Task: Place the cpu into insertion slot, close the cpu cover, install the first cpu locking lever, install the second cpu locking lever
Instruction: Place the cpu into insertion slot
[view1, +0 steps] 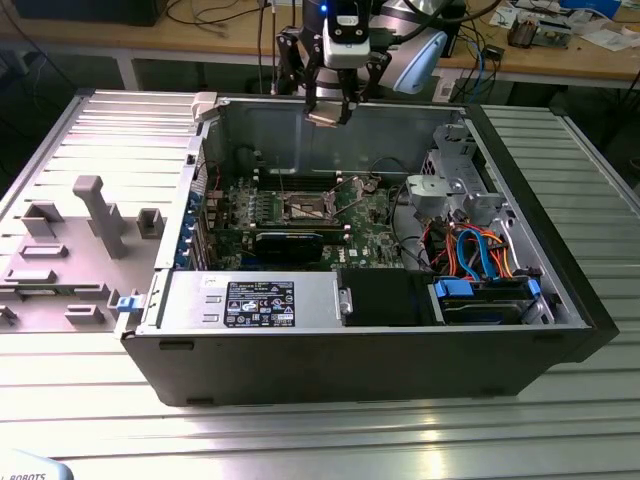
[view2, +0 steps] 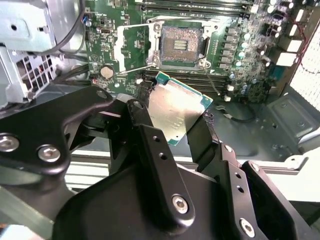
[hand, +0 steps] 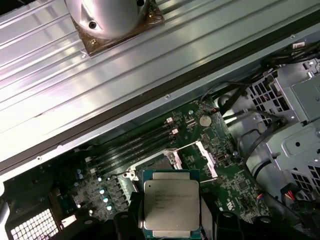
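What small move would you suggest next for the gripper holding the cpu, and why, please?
Probably lower it toward the insertion slot: the gripper holds the cpu well above the motherboard, and the slot lies open and bare.

Small but visible in the exterior view: the cpu (view1: 325, 118) at the gripper (view1: 327, 113). In the first wrist view, covers part of the insertion slot (hand: 155, 164); in the second wrist view, loses two edges behind black fingers (view2: 150, 145)
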